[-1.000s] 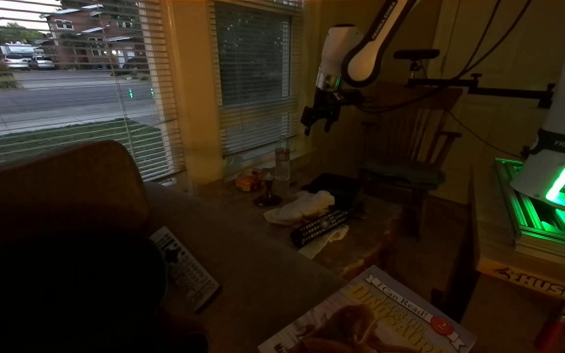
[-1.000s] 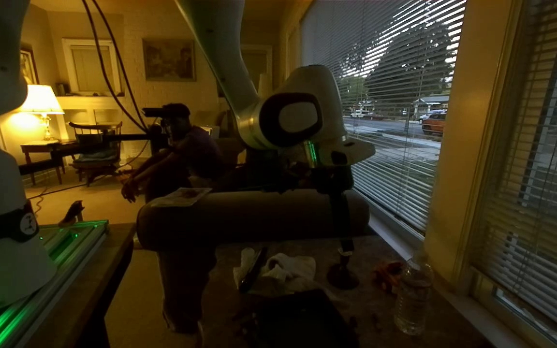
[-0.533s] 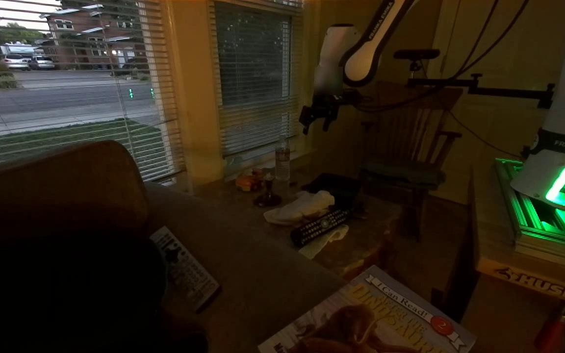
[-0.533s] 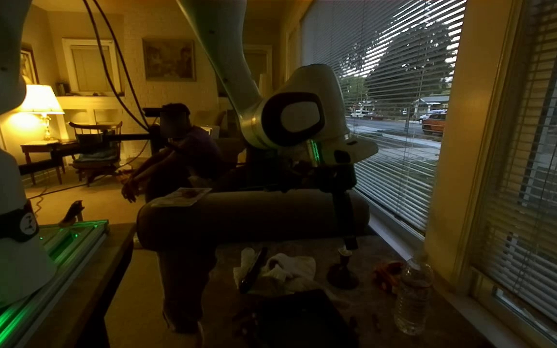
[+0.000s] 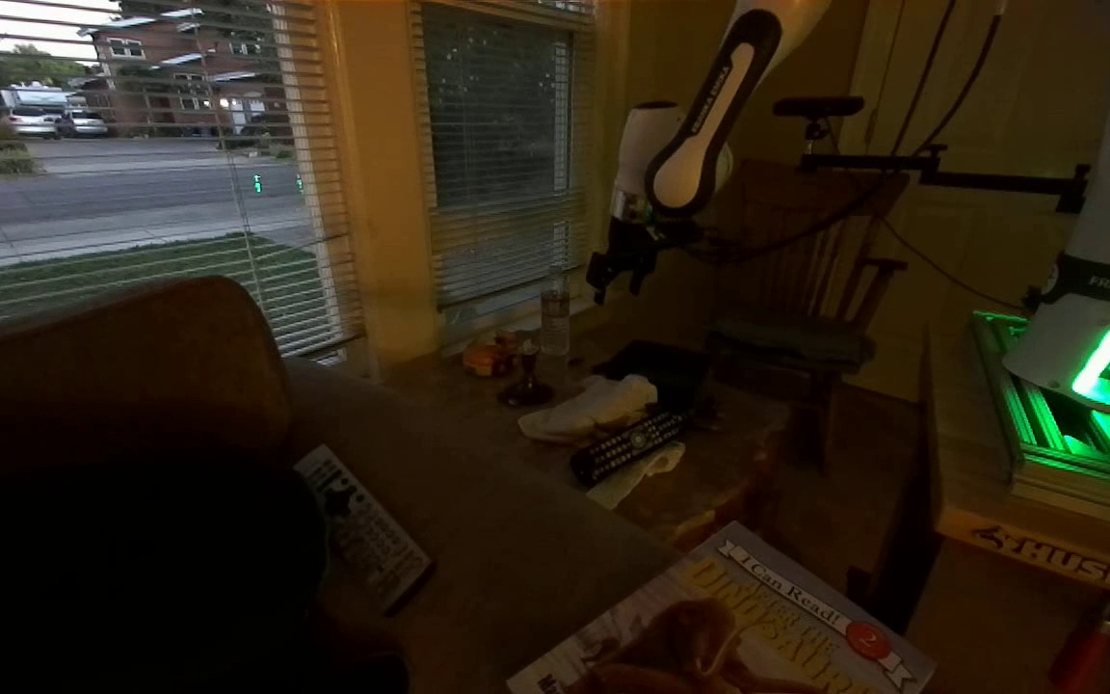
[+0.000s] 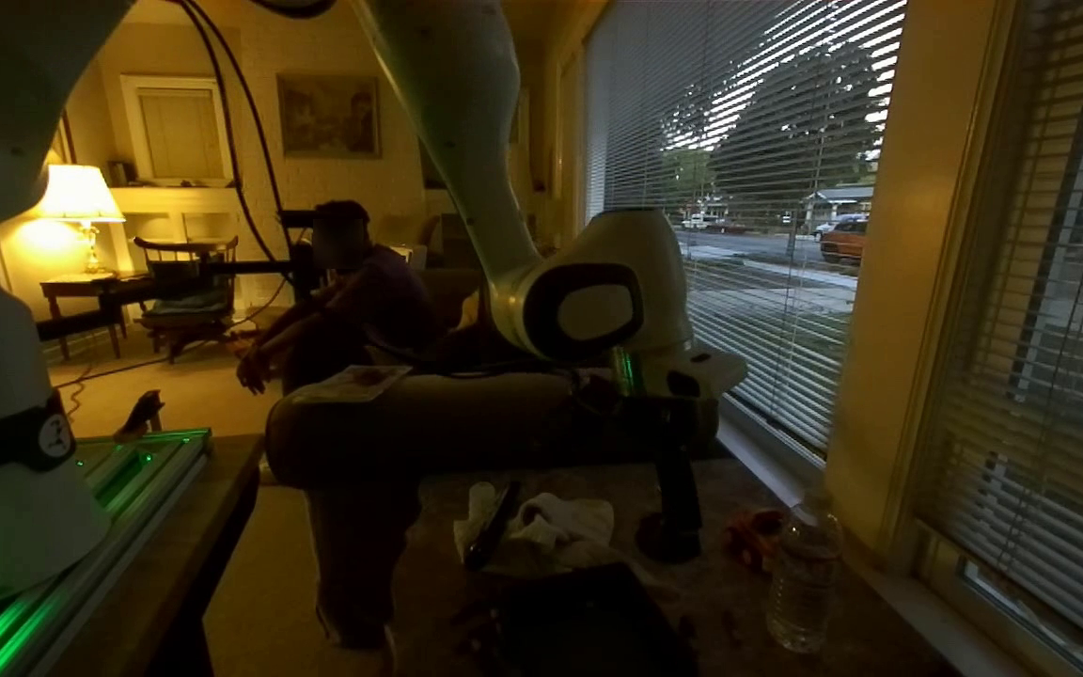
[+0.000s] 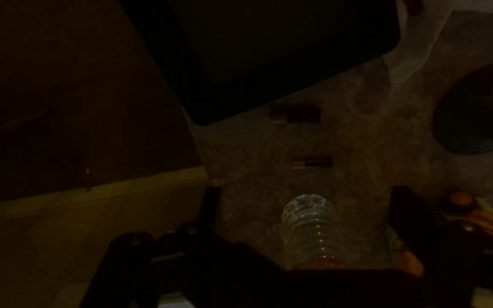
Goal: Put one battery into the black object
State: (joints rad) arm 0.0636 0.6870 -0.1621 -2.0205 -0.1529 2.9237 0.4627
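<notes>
A black tray-like object (image 7: 238, 100) with a raised rim lies on the small table; it also shows in both exterior views (image 5: 661, 359) (image 6: 588, 621). Two dark batteries with copper-coloured ends lie on the table beside it in the wrist view: a thicker one (image 7: 298, 114) close to the tray's edge and a thinner one (image 7: 313, 162) nearer my gripper. They are faint dark spots in an exterior view. My gripper (image 7: 306, 190) is open with nothing between its fingers. It hangs above the table, also seen in both exterior views (image 5: 619, 289) (image 6: 681, 512).
A clear water bottle (image 7: 313, 231) stands below, between my fingers in the wrist view. An orange toy (image 5: 489, 357), a dark candlestick (image 5: 527, 381), a white cloth (image 5: 594, 410) and a black remote (image 5: 632, 445) share the table. The window (image 5: 507, 154) is close by.
My arm and gripper have come down towards the table, mostly in the last half second. The gripper stays open, and the objects on the table have not moved.
</notes>
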